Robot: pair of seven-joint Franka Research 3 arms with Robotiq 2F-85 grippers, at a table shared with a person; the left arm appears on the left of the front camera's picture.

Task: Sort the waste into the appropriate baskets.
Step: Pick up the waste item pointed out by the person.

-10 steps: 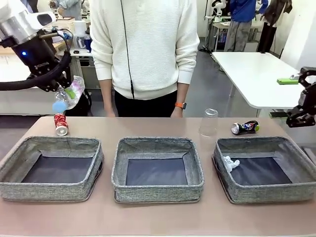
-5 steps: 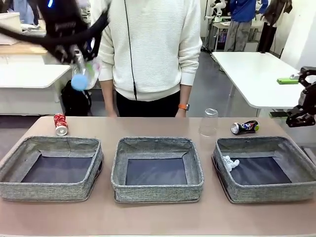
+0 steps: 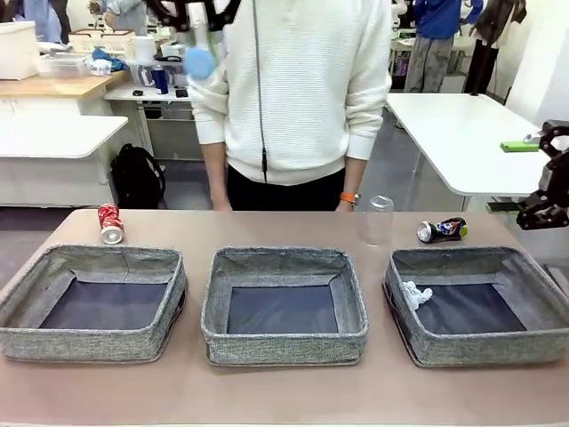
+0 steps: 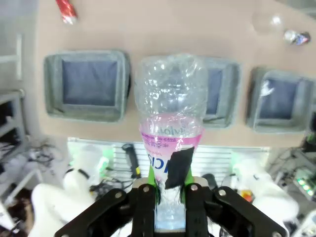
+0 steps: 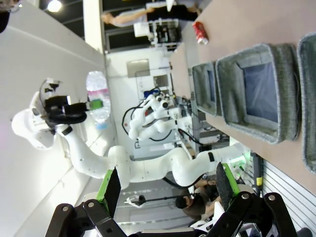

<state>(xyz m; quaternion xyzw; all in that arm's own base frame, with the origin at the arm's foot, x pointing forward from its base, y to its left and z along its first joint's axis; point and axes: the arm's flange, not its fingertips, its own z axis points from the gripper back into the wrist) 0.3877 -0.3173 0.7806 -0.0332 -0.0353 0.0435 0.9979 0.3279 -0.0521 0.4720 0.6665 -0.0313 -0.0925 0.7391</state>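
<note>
My left gripper (image 4: 169, 191) is shut on the clear plastic bottle (image 4: 170, 101), which it holds high above the table; the bottle's blue cap (image 3: 199, 62) hangs in front of the person's shoulder. Three grey woven baskets (image 3: 89, 342) (image 3: 284, 342) (image 3: 484, 349) stand in a row. A white paper ball (image 3: 414, 294) lies in the right basket. Behind the baskets the red can (image 3: 109, 223), the clear cup (image 3: 376, 221) and the dark can (image 3: 442, 229) rest on the table. My right gripper (image 5: 167, 190) is open, off the table's right end (image 3: 547, 200).
A person in a white sweater (image 3: 293, 89) stands at the far edge, arms down, with a watch on one wrist (image 3: 353, 197). A white table (image 3: 462, 133) stands behind on the right. Bare tabletop (image 3: 284, 396) runs along the front of the baskets.
My left arm has swung the bottle up and to the right, from over the table's left end to high in front of the person. The right arm has stayed put.
</note>
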